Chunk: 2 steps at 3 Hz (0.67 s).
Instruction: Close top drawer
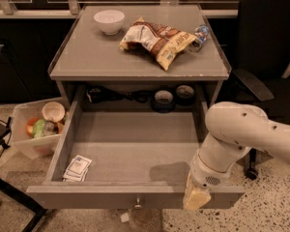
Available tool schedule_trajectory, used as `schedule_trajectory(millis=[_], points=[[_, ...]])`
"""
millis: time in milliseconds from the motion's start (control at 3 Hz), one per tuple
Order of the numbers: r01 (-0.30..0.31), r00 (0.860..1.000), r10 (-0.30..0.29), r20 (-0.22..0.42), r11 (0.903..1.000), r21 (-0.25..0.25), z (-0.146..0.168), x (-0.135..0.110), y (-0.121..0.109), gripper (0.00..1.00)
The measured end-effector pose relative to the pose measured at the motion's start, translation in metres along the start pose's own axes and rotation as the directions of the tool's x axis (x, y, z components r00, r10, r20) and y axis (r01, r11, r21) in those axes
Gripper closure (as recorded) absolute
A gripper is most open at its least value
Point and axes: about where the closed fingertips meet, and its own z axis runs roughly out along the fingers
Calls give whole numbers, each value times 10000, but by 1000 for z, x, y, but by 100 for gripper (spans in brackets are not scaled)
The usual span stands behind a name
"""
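Note:
The top drawer [130, 149] of the grey cabinet stands pulled far out toward me. Its flat grey front panel [87, 197] runs along the bottom of the view, with a small round metal knob [137, 203] at its centre. My gripper [195, 198] hangs from the white arm at the right end of the front panel, right of the knob, its pale tip overlapping the panel's top edge. A small white packet [77, 168] lies in the drawer's front left corner.
On the cabinet top [87, 57] stand a white bowl [109, 21], a chip bag [157, 40] and a plastic bottle [199, 35]. Tape rolls [163, 99] sit in the back of the drawer. A clear bin [36, 127] with food items is at the left, a black office chair [268, 57] at the right.

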Motion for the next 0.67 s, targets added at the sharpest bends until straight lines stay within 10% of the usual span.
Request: schedule_trajectory(millis=[667], points=[[44, 9999, -41, -126, 9998, 199, -2, -4, -22, 35]])
